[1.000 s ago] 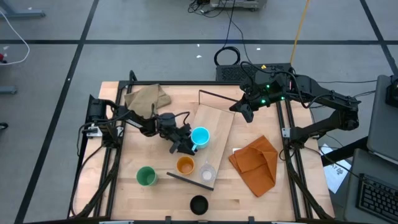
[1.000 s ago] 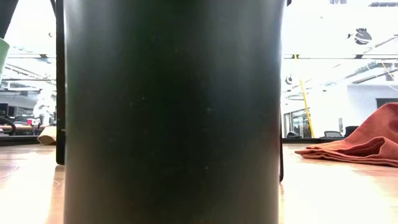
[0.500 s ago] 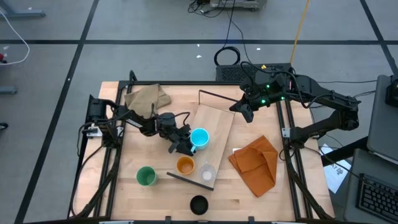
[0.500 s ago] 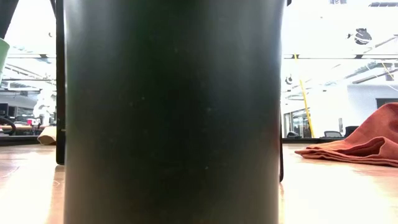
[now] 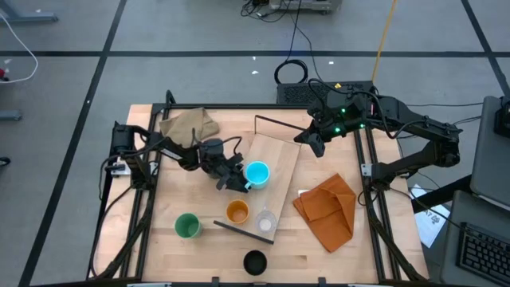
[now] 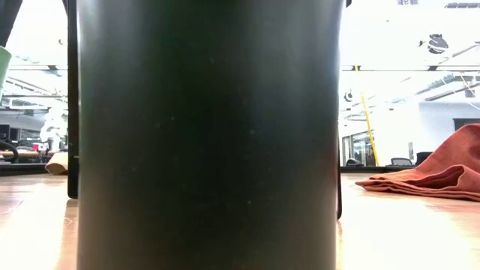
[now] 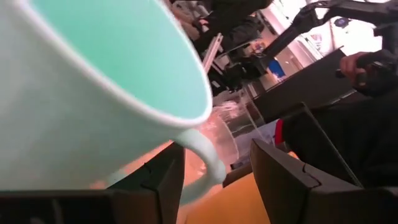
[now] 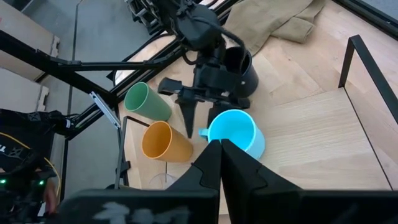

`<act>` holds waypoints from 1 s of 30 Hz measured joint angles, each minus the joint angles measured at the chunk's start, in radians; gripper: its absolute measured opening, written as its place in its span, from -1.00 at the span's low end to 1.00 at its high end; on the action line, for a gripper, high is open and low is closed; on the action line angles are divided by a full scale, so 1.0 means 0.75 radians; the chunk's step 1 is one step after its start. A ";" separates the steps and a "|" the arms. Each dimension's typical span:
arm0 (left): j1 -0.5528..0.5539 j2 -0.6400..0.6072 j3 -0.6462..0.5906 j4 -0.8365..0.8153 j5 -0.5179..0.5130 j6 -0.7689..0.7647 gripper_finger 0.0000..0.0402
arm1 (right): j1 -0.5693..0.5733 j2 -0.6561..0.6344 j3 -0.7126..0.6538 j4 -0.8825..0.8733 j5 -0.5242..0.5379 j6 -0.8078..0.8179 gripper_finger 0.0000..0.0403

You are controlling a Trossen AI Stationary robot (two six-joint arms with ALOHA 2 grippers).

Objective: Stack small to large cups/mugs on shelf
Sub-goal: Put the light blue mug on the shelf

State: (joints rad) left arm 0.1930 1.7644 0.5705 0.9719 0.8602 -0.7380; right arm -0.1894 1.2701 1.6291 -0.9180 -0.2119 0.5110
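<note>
Your left gripper (image 5: 236, 182) sits beside the blue mug (image 5: 256, 174), jaws spread either side of its handle (image 8: 203, 131). The mug stands upright on the shelf (image 5: 279, 151), mouth up, handle toward the jaws. Your right gripper (image 5: 312, 143) waits over the shelf's far end, jaws pressed together.

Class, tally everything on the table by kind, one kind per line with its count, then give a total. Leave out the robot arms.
Cups without handles: 4 (green, orange, clear, black)
Mugs: 2 (light-blue, dark)
Cloths: 2 (tan, orange)
Shelf: 1
Total: 9
</note>
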 joint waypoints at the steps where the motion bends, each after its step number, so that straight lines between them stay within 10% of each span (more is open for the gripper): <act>1: 0.008 -0.004 0.000 -0.020 0.005 0.004 -0.09 | 0.000 0.000 0.000 0.000 0.000 0.000 -1.00; 30: 0.109 -0.381 -0.150 -0.378 -0.104 0.148 -0.09 | -0.012 -0.001 0.000 -0.009 -0.004 -0.038 -1.00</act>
State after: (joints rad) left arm 0.2749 1.4784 0.4582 0.6884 0.7822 -0.6268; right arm -0.1984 1.2697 1.6291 -0.9246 -0.2150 0.4825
